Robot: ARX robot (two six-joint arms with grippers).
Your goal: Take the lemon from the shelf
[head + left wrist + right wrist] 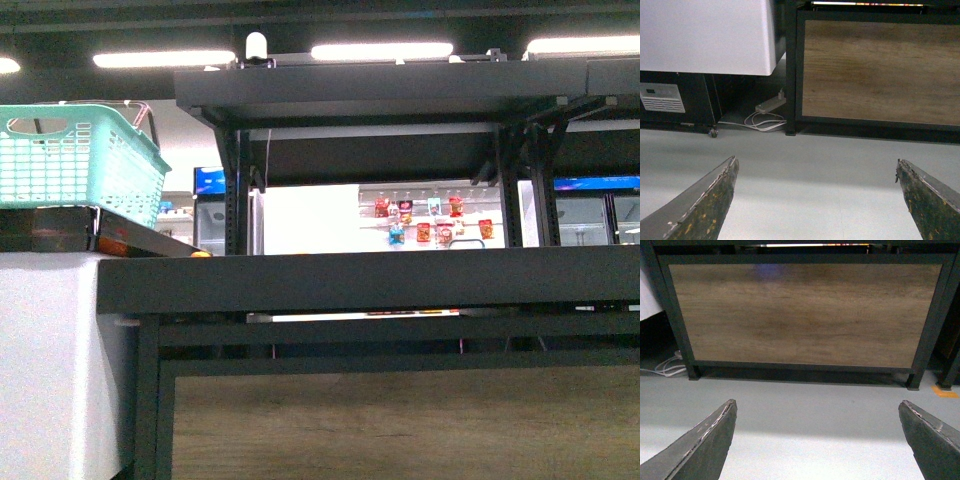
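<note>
The black metal shelf (380, 280) fills the front view, with a wide tray tier at mid height, another tier above and perforated posts. No lemon shows in any view; the tray's contents are hidden by its rim. Neither arm shows in the front view. My left gripper (815, 172) is open and empty, hanging over grey floor before the shelf's wooden base panel (880, 70). My right gripper (817, 412) is open and empty over the floor, facing the same panel (805, 315).
A teal plastic basket (75, 160) sits on a slanted tier at the left, above a white cabinet (50, 360). A power strip with white cables (767, 112) lies on the floor by the shelf's leg. Orange tape (945, 392) marks the floor.
</note>
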